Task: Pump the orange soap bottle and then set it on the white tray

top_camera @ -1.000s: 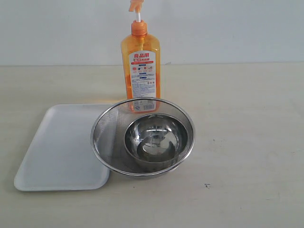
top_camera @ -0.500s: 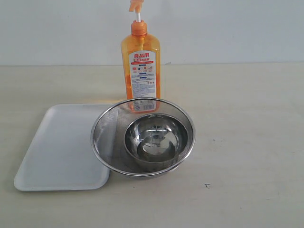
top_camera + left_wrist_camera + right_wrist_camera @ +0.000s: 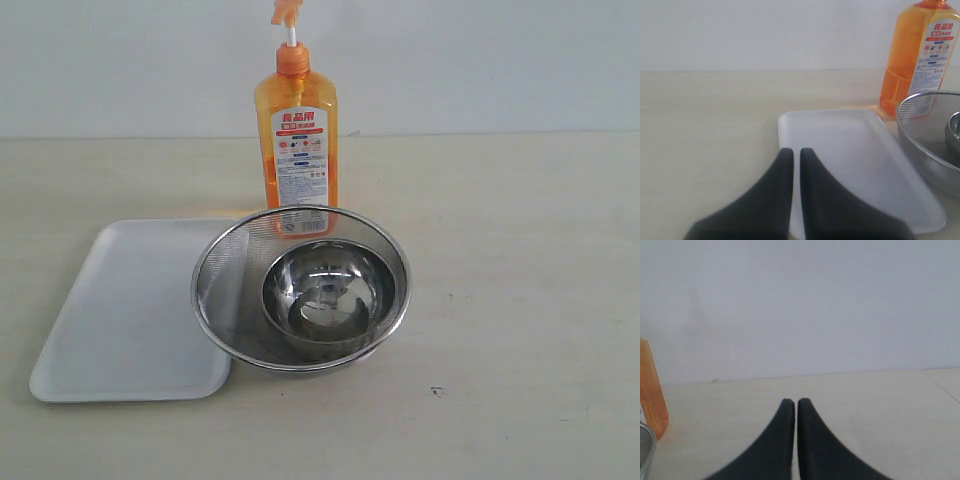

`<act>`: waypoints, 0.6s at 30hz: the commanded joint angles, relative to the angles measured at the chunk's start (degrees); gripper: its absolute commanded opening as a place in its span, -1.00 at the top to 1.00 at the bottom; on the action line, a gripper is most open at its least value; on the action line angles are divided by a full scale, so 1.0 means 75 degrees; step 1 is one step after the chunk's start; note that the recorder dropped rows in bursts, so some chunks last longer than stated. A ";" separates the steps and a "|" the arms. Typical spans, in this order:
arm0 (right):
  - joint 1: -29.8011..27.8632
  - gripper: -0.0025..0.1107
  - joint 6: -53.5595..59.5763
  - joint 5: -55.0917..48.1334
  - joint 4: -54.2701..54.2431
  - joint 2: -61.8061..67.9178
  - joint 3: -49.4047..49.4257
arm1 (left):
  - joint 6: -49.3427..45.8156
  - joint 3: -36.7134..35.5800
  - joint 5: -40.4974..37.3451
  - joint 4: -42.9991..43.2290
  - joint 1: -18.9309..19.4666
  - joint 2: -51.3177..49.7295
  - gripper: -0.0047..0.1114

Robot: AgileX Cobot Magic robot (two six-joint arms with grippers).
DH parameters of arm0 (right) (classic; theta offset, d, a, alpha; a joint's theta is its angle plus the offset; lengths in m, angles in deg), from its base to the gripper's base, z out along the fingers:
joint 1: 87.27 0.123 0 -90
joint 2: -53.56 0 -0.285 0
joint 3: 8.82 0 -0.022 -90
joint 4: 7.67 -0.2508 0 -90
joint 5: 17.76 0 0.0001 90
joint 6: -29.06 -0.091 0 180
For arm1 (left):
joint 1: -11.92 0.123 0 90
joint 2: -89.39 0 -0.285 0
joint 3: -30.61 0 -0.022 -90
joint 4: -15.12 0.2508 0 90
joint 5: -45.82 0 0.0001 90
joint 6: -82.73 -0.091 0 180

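Observation:
The orange soap bottle [image 3: 296,150] stands upright at the back of the table, just behind the strainer, its pump head raised at the top edge of the exterior view. The left wrist view shows its body [image 3: 917,55] and the right wrist view only an orange edge [image 3: 652,395]. The white tray [image 3: 120,310] lies flat at the left, bare, and shows in the left wrist view [image 3: 850,150]. My left gripper [image 3: 796,151] is shut and empty short of the tray's near end. My right gripper [image 3: 796,401] is shut and empty over bare table. Neither gripper appears in the exterior view.
A round steel mesh strainer [image 3: 215,275] sits in the middle, overlapping the tray's right edge, with a smaller steel bowl [image 3: 325,295] inside it. The strainer's rim [image 3: 925,120] is beside the bottle in the left wrist view. A white wall runs behind the table.

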 commanded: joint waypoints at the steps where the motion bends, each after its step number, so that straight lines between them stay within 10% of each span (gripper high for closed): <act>1: 0.0000 0.96 0.0322 -0.0446 -0.0004 -0.0037 -0.0546 | -0.0033 -0.0030 -0.0008 -0.0084 0.0043 0.0025 0.84; 18: 0.0000 0.96 0.0291 -0.1546 -0.0022 0.0976 -0.2015 | -0.0033 -0.0030 -0.0008 -0.0084 0.0043 0.0025 0.84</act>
